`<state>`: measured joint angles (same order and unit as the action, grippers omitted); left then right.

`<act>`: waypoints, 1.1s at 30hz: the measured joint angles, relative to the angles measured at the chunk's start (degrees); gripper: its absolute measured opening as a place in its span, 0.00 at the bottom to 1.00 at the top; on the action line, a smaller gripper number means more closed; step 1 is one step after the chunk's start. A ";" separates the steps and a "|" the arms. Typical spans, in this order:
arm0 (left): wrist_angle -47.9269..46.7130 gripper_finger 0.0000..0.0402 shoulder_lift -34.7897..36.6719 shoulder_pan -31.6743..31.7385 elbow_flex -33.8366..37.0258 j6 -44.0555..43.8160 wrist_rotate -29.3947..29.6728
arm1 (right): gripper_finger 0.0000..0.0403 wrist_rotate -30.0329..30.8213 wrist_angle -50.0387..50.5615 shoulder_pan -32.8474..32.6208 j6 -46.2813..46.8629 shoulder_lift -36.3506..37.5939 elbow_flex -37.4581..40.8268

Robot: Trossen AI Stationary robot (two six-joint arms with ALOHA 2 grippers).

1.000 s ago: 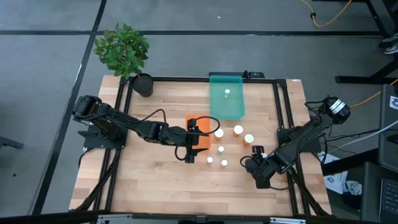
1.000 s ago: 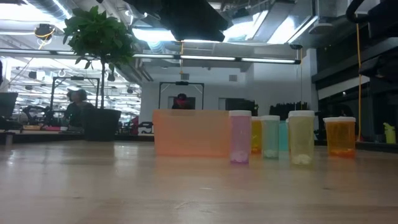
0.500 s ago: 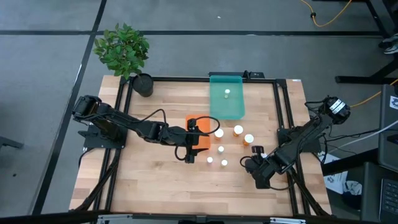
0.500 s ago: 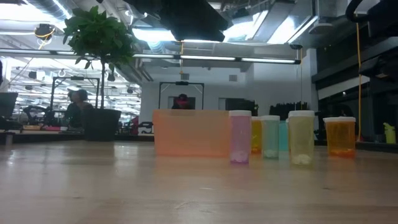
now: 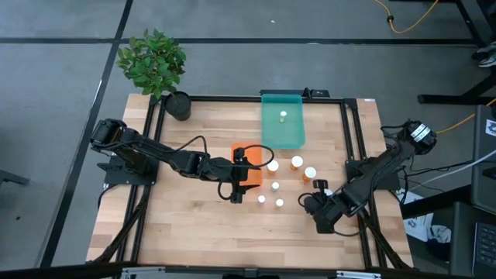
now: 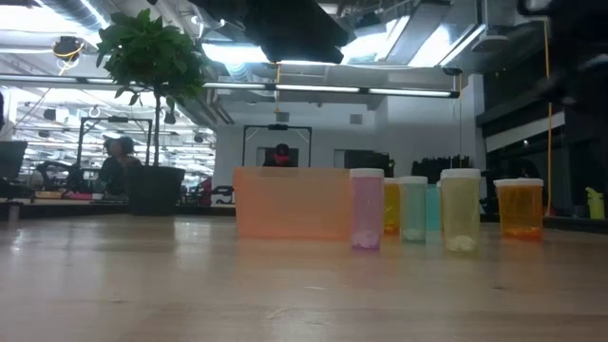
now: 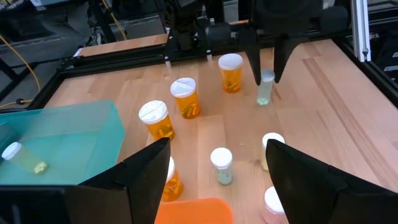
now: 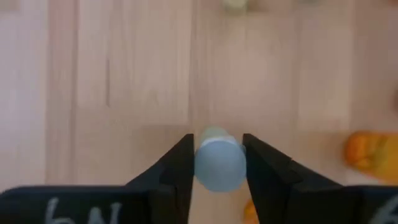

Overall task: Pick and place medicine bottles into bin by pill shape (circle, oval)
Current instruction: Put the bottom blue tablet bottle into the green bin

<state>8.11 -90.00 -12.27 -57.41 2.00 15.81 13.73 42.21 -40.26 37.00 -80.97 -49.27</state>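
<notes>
Several white-capped medicine bottles stand upright on the wooden table between my arms, some with amber bodies and some small and pale. One pale bottle lies in the teal tray. My left gripper is open and empty at the near edge of the orange tray. It shows wide open in the left wrist view. My right gripper is shut on a small pale green bottle at the right end of the group. My right gripper pinches the small bottle's white cap between its two fingers, one on each side. The fingers come from above, pointing down. The bottle is upright. I cannot tell whether its base rests on the table or is just clear of it.
A potted plant stands at the table's far left corner. A black metal frame runs along the table's edges. Bare wood lies at the near left. In the low view a person shows in the room behind.
My right arm has shifted slightly, as the low view's upper right shows. I cannot tell which way. The bottles and trays stand as before.
</notes>
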 joint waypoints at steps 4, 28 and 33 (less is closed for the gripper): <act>0.01 0.64 0.01 0.00 0.00 0.00 0.00 | 0.29 0.70 9.19 2.61 -5.35 0.02 -7.65; -0.02 0.64 0.01 -0.02 0.00 -0.15 -0.02 | 0.29 15.78 27.54 44.90 -28.96 3.07 -32.57; -0.02 0.64 0.01 0.00 0.00 -0.13 -0.02 | 0.29 7.77 16.23 56.09 -34.47 2.66 -29.05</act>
<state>8.10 -90.00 -12.27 -57.41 1.87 15.79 21.50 58.44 15.84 2.53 -78.30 -78.32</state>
